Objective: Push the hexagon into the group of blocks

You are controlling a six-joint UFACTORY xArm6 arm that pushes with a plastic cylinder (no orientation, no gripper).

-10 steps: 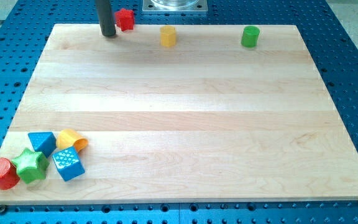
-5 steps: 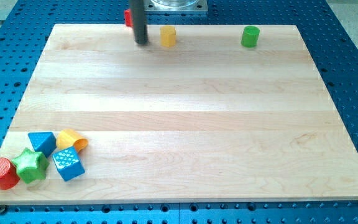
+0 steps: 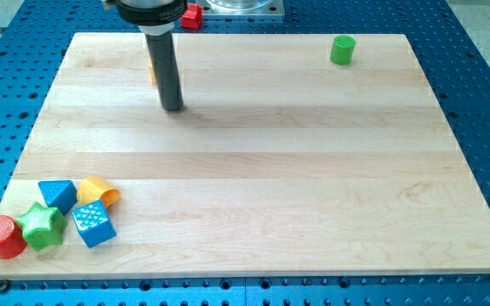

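My tip (image 3: 172, 108) rests on the board in the upper left part of the view. The yellow hexagon block (image 3: 152, 70) is almost fully hidden behind the rod; only a thin sliver shows at the rod's left edge, just above the tip. The group sits at the view's bottom left: a red cylinder (image 3: 1, 236), a green star (image 3: 42, 225), a blue block (image 3: 57, 195), a yellow block (image 3: 98, 189) and a blue cube (image 3: 93, 223). The tip is far above and to the right of this group.
A red block (image 3: 192, 15) lies at the view's top edge, just beyond the board, right of the rod. A green cylinder (image 3: 342, 49) stands near the board's top right. The wooden board (image 3: 313, 187) is ringed by a blue perforated table.
The rod moved right past the red block, then down and left. The yellow hexagon went from the top middle to down and left, now behind the rod. The red block shifted right.
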